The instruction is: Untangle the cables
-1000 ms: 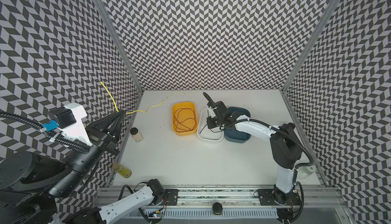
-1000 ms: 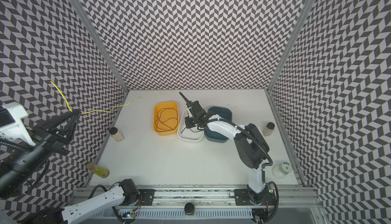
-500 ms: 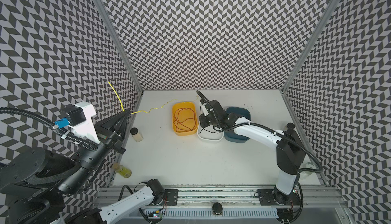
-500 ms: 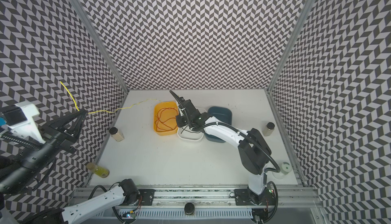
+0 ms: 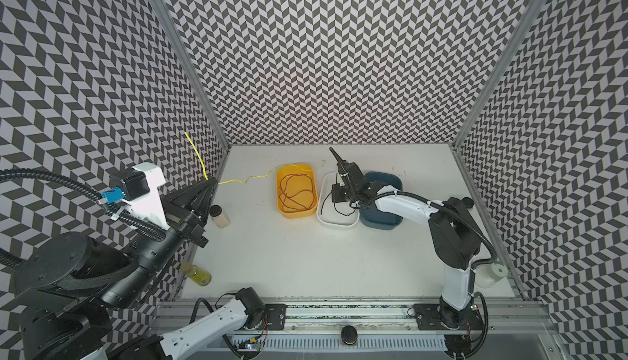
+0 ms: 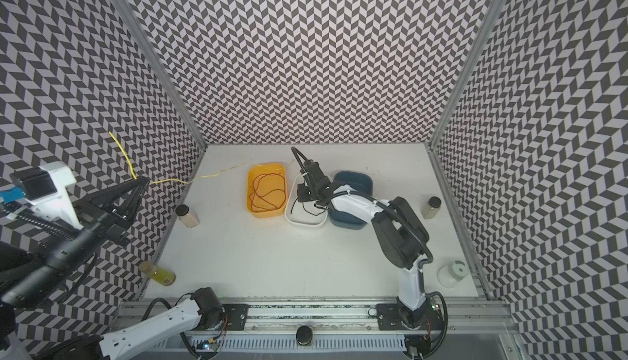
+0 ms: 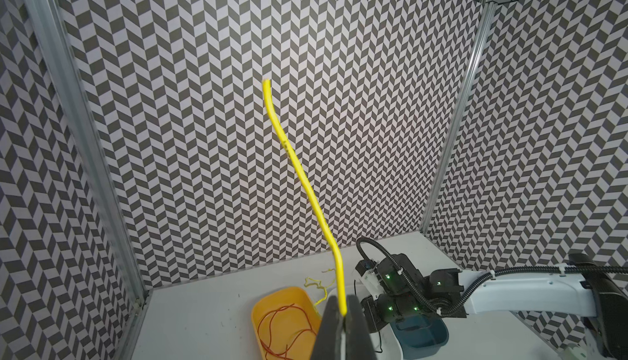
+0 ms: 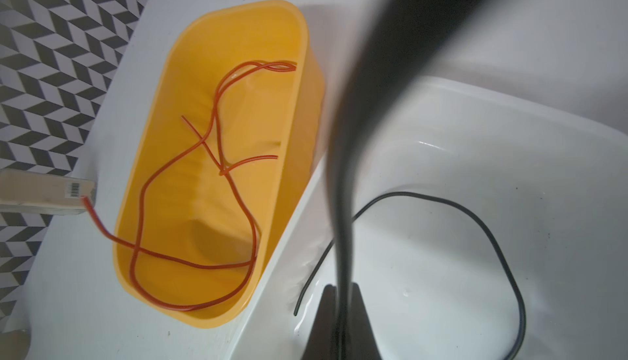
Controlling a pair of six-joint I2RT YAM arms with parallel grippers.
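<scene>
Yellow-tinted bottle [image 5: 198, 273] sits at 7 o'clock on the white surface [image 5: 306, 266]; pale capped jar [image 6: 453, 273] at 4 o'clock. Further in, beige-filled jar [image 5: 220, 216] stands at 9 o'clock and a second small jar [image 6: 431, 207] at 3 o'clock. Left jaws are raised beside the left wall near 9 o'clock, pressed together on the yellow cable [image 7: 306, 181]. A short end sticks up past them. The long run stretches off toward 2 o'clock and ends just beyond the far rim of the yellow tub [image 5: 297, 214]. Three tubs stand in a row past centre: yellow, then the white tub [image 5: 338, 222] at its 3 o'clock, then the blue tub [image 5: 380, 222] at 3 o'clock of that. Red cable [image 8: 221, 172] lies in loose crossing loops inside the yellow tub, one end rising over its rim. Right jaws hover over the white tub, pinched on the black cable [image 8: 407, 193]; the rest of it loops on that tub's floor.
</scene>
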